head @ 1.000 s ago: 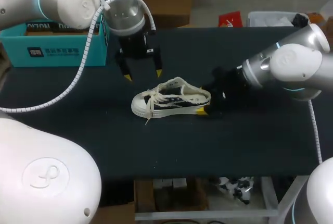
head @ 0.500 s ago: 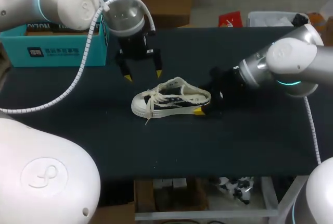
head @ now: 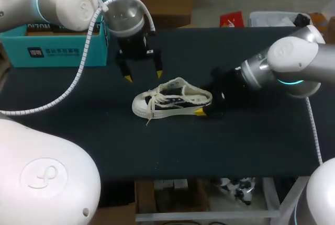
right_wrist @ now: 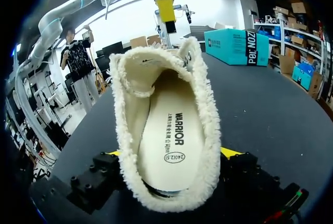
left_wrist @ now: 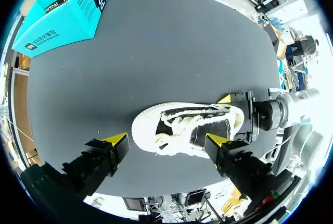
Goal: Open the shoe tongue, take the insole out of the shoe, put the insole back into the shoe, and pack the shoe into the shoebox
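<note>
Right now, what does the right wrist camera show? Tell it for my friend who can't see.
A cream shoe fills the view heel-first, its insole showing inside, sitting between the yellow-tipped fingers of the right gripper. Beyond it hangs the left gripper, with a teal shoebox on the black table.

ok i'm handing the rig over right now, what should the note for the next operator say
Left gripper: open, hovering above the shoe, holding nothing.
Right gripper: open around the shoe's heel, a finger on each side.
The shoe lies in the middle of the table, laced, toe toward my left. The insole sits inside it. Shoebox stands at the far left corner.
Done: nothing that shows; the shoe is not boxed.
Left: all four steps, ending with the shoe in the box.
</note>
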`<control>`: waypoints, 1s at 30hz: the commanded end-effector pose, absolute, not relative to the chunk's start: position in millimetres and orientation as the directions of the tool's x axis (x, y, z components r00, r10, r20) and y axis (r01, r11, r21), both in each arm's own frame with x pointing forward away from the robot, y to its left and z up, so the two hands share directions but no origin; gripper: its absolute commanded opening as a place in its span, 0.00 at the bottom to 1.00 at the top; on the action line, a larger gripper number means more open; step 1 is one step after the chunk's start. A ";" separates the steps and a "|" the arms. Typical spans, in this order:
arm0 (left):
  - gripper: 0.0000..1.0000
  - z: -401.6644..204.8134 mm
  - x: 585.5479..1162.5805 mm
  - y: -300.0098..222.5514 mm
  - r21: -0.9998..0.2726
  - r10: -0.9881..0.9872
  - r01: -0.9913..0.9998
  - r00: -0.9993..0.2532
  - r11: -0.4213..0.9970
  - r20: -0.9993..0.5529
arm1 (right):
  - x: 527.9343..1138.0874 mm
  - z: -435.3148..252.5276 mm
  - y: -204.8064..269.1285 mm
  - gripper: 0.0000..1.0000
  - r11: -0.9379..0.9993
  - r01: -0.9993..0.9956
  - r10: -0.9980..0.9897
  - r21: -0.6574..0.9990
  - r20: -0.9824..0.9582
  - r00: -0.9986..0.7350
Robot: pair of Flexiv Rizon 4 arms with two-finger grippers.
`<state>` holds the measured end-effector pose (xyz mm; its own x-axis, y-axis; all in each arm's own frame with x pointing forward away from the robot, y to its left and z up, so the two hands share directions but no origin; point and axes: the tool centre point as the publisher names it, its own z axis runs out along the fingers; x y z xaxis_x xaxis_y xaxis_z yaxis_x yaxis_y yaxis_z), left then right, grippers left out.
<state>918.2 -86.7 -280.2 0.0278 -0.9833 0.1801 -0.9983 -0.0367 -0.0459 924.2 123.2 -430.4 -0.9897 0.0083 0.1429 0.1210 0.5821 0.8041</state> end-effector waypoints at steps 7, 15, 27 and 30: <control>1.00 -281.5 914.7 -88.3 -0.044 -0.984 -0.999 0.017 -0.025 0.177 | 922.0 -442.9 119.8 1.00 0.545 0.117 0.000 0.830 0.140 -0.990; 1.00 -272.0 906.4 -98.9 -0.018 -0.985 -1.000 -0.001 -0.002 0.170 | 922.3 -441.5 120.9 0.00 0.541 0.096 -0.018 0.836 0.125 -0.992; 1.00 -266.5 901.9 -176.3 -0.001 -1.000 -1.000 -0.004 0.004 0.020 | 922.1 -440.6 122.5 0.00 0.540 0.096 -0.020 0.836 0.126 -0.992; 0.96 -276.2 903.4 -188.5 0.003 -1.000 -1.000 -0.008 0.008 -0.026 | 922.1 -440.6 122.5 0.00 0.540 0.096 -0.020 0.836 0.126 -0.992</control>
